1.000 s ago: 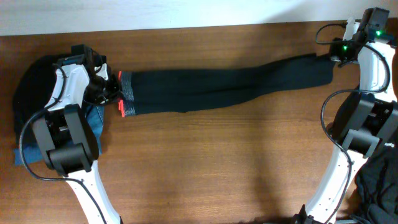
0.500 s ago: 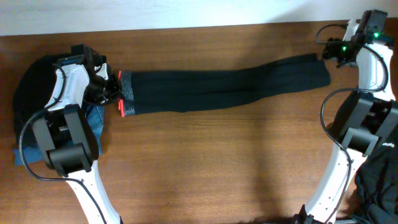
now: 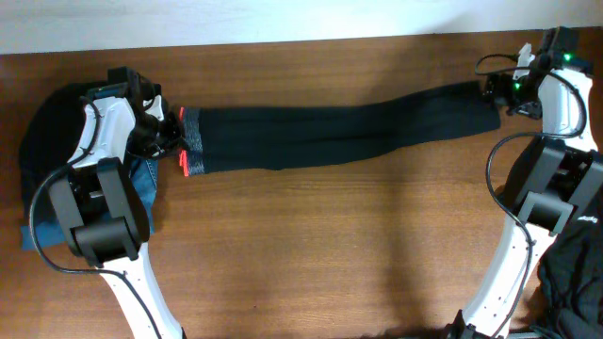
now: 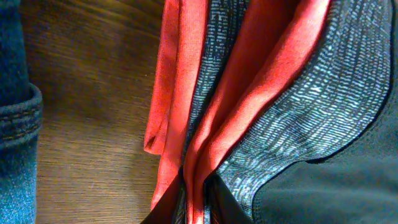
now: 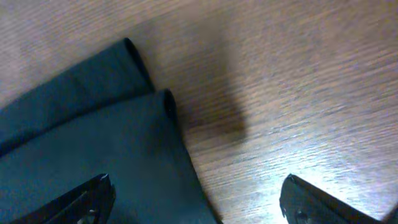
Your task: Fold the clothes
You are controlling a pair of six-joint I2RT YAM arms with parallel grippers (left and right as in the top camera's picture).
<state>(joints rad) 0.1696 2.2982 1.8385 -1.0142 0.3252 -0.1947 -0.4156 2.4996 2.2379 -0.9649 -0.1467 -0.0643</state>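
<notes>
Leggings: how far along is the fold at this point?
Done: the leggings lie stretched flat across the table, legs together. In hand: the left gripper pinches the waistband; the right gripper is open at the cuffs. Left: no fold made yet; the other garments wait at the sides.

Top-down overhead; wrist close-ups on leggings point(image 3: 339, 132)

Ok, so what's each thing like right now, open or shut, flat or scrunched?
leggings: stretched out long and flat, not folded.
waistband: bunched, coral edge showing.
left gripper: shut on the leggings at the waistband.
right gripper: open, holding nothing.
denim garment: crumpled beside the left arm.
black pile: heaped behind the left arm.
</notes>
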